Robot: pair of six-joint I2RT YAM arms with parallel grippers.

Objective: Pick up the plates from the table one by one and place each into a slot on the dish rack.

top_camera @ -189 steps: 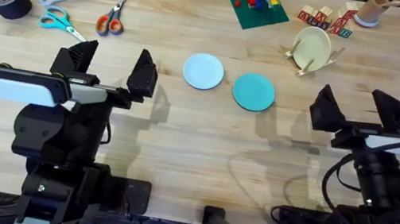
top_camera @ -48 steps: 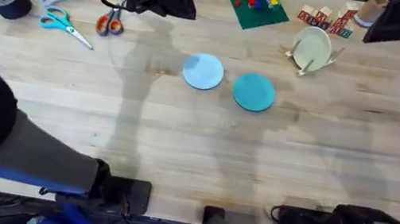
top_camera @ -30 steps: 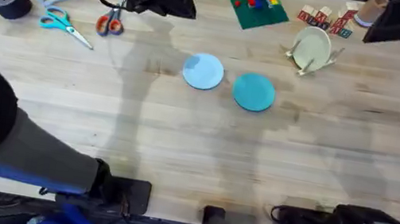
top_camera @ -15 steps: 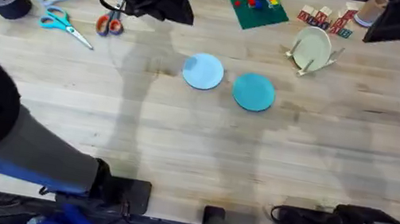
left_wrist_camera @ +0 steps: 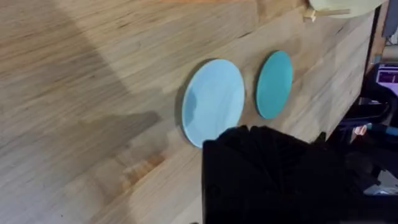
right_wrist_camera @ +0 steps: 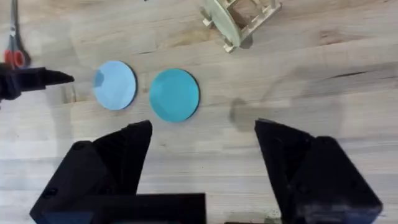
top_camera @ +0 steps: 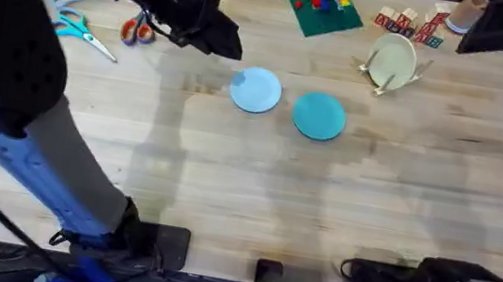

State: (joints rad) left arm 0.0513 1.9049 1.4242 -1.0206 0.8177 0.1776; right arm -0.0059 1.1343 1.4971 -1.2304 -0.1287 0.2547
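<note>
Far left on the bench (top_camera: 253, 192), blue-handled scissors (top_camera: 75, 28) and orange-handled scissors (top_camera: 135, 28) are partly cut off by the big dark left arm. The left tool (top_camera: 219, 39) hangs just beside the pale-blue plate (top_camera: 256, 90); it is shut, its closed fingers a black mass in its wrist view. Both plates lie flat, round, no long axis: pale-blue first, teal plate (top_camera: 319, 115) just beside it, apart. Further right, the dish rack (top_camera: 396, 71) holds 1 cream plate (top_camera: 391, 55) upright on edge in a slot. The right tool (right_wrist_camera: 202, 155) is spread wide, holding nothing, up at the far right edge.
</note>
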